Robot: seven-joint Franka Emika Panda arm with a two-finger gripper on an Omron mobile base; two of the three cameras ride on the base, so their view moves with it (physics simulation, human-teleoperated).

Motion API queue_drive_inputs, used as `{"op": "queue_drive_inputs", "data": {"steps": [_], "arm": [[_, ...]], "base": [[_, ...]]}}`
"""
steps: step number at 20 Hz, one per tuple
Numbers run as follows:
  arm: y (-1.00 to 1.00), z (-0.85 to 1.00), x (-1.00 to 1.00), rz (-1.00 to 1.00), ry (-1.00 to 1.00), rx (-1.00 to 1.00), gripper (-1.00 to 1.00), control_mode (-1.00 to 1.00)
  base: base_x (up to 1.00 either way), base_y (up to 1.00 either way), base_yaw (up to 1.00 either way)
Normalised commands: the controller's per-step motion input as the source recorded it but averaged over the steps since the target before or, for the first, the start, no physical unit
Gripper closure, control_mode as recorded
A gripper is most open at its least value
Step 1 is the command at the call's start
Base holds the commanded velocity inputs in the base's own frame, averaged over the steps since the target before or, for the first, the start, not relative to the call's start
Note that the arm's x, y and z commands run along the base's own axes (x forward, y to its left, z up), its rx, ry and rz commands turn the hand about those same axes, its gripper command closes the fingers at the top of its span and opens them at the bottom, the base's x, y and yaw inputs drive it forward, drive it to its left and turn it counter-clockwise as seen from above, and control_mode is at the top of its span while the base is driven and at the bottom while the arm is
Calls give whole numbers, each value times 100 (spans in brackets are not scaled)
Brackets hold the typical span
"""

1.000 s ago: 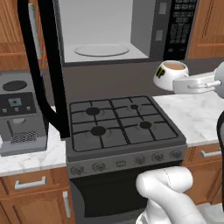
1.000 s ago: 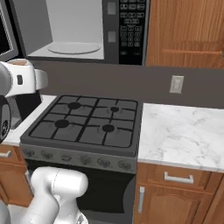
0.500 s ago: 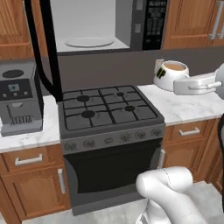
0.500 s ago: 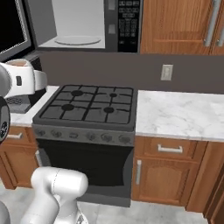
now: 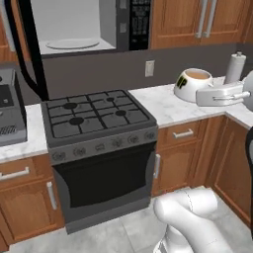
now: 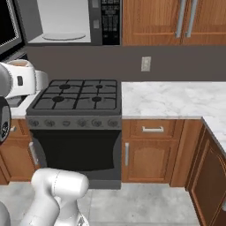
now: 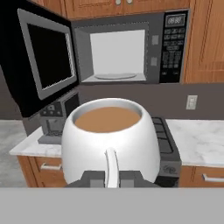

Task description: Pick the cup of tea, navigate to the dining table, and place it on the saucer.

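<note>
Right now my fingers [image 7: 109,178] are clamped on the cup's handle, pinching it from both sides at the bottom of the hand view, and the cup [image 7: 110,138] sits upright just ahead of them, tea nearly up to the rim. From the left base view I see the cup [image 5: 191,84] carried in the air over the marble tabletop [image 5: 170,105], right of the stove [image 5: 96,116], with the hand reaching in from the right edge. Beyond the cup the microwave [image 7: 129,48] stands with its door [image 7: 43,59] swung wide open.

I judge I'm in the carry leg: cup picked, table and saucer not in sight yet. My worry is the tea. It's full, and I'm holding only a thin handle, so a sharp turn or stop of the base could slosh it over or let the cup pivot in my grip. The open door and the tabletop corner are also close enough to clip if I swing wide.
</note>
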Motion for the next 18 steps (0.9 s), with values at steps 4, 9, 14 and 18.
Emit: {"op": "queue_drive_inputs", "data": {"steps": [4, 9, 14, 18], "arm": [[0, 0, 0, 0, 0, 0, 100, 100], [0, 0, 0, 0, 0, 0, 100, 100], [0, 0, 0, 0, 0, 0, 100, 100], [0, 0, 0, 0, 0, 0, 100, 100]], "base": [[-65, -11, 2], [-16, -40, 37], [1, -35, 50], [24, -26, 69]]}}
